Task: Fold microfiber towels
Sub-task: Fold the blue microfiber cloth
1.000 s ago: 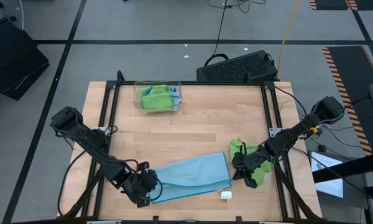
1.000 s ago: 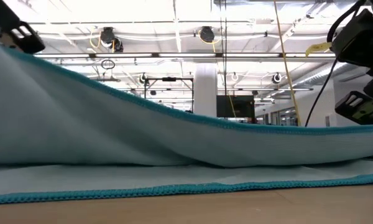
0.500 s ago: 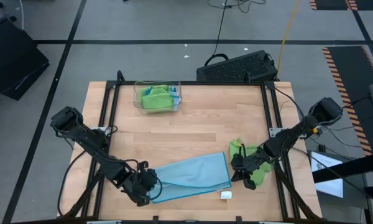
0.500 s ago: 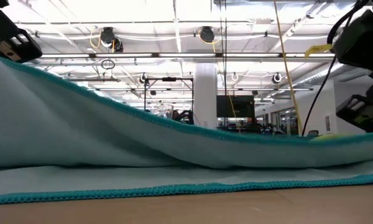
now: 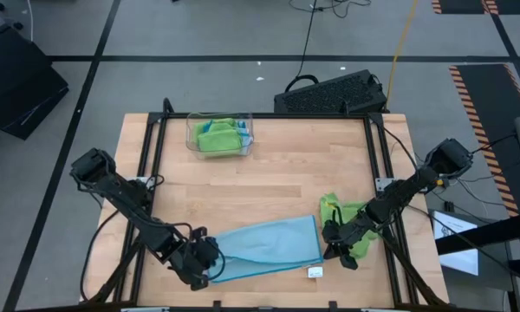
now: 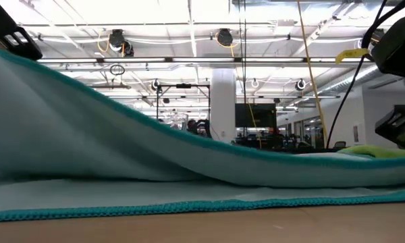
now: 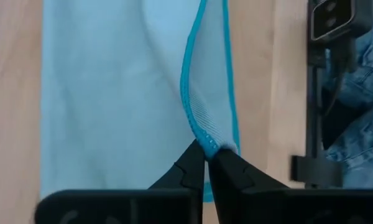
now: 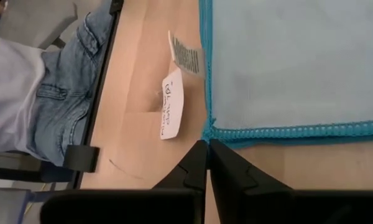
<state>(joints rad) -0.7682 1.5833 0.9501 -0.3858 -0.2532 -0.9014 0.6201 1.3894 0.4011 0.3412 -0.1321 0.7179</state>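
A light blue microfiber towel [image 5: 269, 247] lies doubled near the table's front edge, its lower layer flat on the wood. My left gripper [image 5: 210, 267] is shut on the towel's left end, and the upper layer's hem [image 6: 88, 84] slopes up toward it. My right gripper [image 5: 328, 250] is shut at the towel's right near corner, low over the table. A crumpled lime green towel [image 5: 351, 217] lies on the table under the right arm. My left gripper pinches a bunched fold of the upper layer's teal hem [image 7: 208, 144] between its two fingertips, slanting down from the table's left. That end is lifted clear of the lower layer [image 7: 99, 112] and sags slack toward the right. My right gripper's shut fingertips meet the very tip of the towel's hemmed corner [image 8: 206, 135], slanting down from the table's right. The cloth beyond the corner lies flat and slack on the table.
A clear tray [image 5: 219, 136] holding green and blue cloths stands at the back left. A white tag [image 5: 315, 271] lies on the wood by the towel's right corner. A black case [image 5: 329, 93] sits beyond the far edge. A person in jeans [image 8: 62, 93] stands at the near side.
My right gripper has sunk toward the table and a little toward its near edge, still shut. The right end of the towel's upper layer has come down onto the lower layer, uncovering the green towel in the low view. The left end stays lifted.
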